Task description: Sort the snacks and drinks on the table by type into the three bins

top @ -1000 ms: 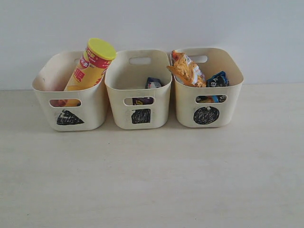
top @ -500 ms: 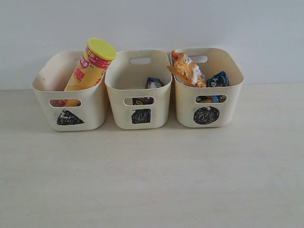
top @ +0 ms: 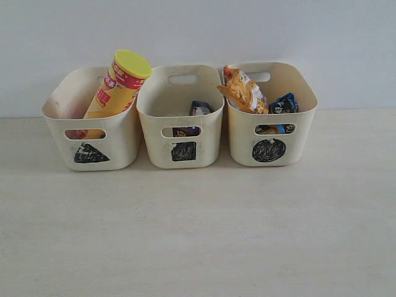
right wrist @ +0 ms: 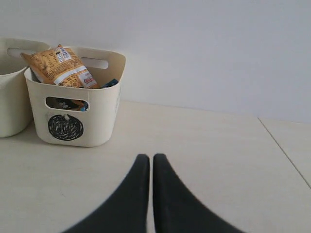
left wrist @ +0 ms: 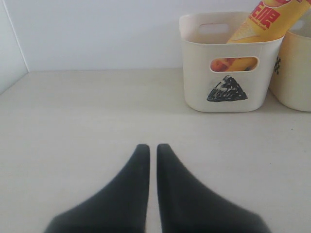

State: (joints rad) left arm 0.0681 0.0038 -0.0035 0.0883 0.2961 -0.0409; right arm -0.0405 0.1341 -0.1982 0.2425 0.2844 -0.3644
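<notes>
Cream triangle bin (top: 122, 154): tube (top: 119, 88) | square bin (top: 154, 147): cartons (top: 199, 109) | circle bin (top: 241, 141): bags (top: 245, 91)

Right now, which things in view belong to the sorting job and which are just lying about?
Job: triangle bin, chip tube; square bin, blue-and-white carton, purple carton; circle bin, orange bag, blue bag; table.
Not the job: white wall behind. No stray item shows.

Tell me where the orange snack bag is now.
In the exterior view, the orange bag pokes out of the circle-marked bin on the right, just left of the blue bag.
</notes>
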